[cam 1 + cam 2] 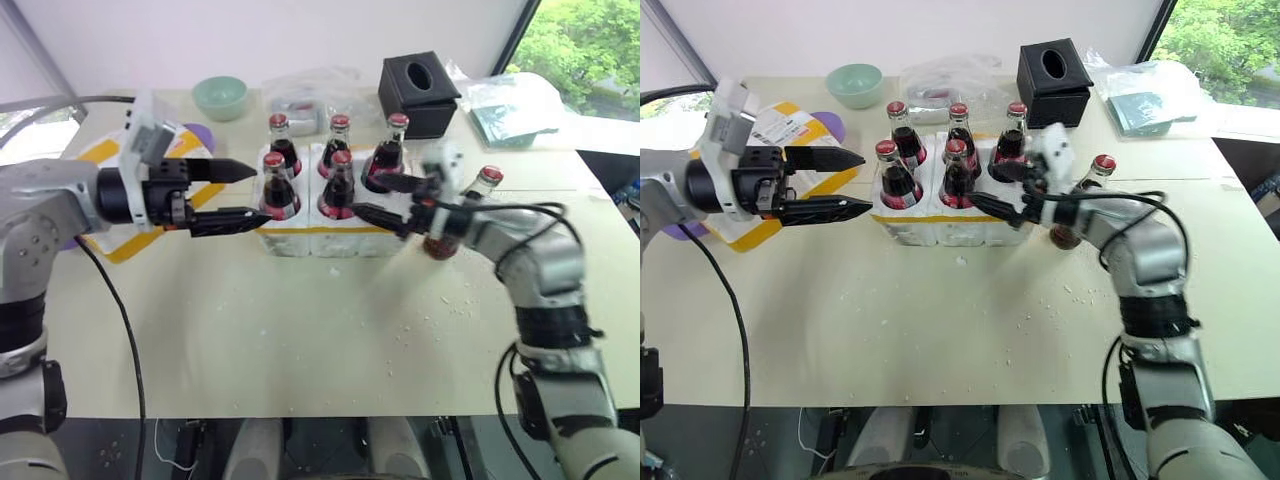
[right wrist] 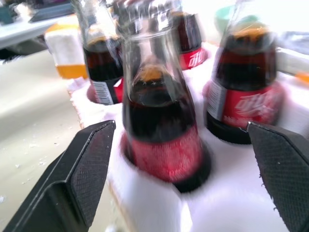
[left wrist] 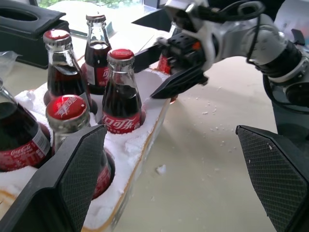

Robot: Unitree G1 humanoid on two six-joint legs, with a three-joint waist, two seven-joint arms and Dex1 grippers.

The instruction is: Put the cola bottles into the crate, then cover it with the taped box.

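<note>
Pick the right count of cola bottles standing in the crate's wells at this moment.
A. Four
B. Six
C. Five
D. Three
C. Five cola bottles stand in the crate, three in the far row and two in the near row; the sixth bottle stands on the table beside the crate, behind the right gripper.
</note>
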